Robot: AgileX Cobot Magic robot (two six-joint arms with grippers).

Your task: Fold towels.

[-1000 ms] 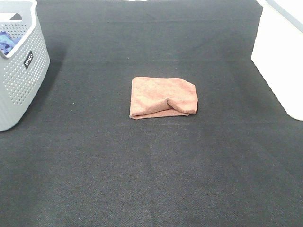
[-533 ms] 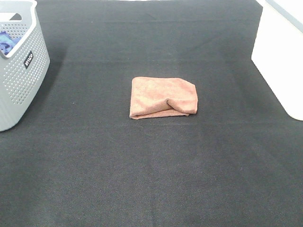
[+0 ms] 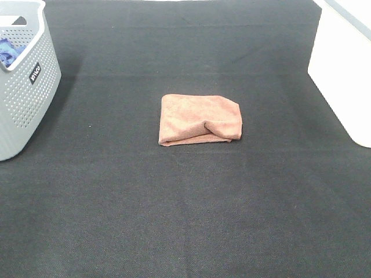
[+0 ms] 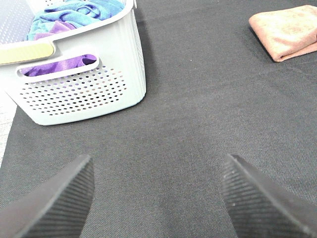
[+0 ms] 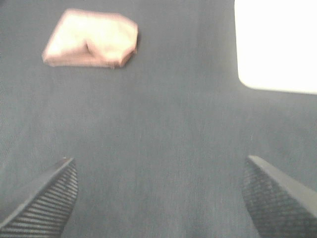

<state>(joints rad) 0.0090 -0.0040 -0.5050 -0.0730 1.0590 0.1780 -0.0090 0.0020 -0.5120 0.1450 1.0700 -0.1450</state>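
A rust-brown towel (image 3: 199,119) lies folded into a small rectangle at the middle of the black table cover, with one flap lapped over at its right front. It shows in the left wrist view (image 4: 287,29) and in the right wrist view (image 5: 91,38). Neither arm shows in the exterior high view. My left gripper (image 4: 158,198) is open and empty, well away from the towel, near the basket. My right gripper (image 5: 161,198) is open and empty, also well short of the towel.
A grey perforated laundry basket (image 3: 35,87) stands at the far left and holds blue and purple cloths (image 4: 74,15). A white bin (image 3: 345,69) stands at the right edge; it also shows in the right wrist view (image 5: 277,44). The black cloth (image 3: 185,220) covers the table.
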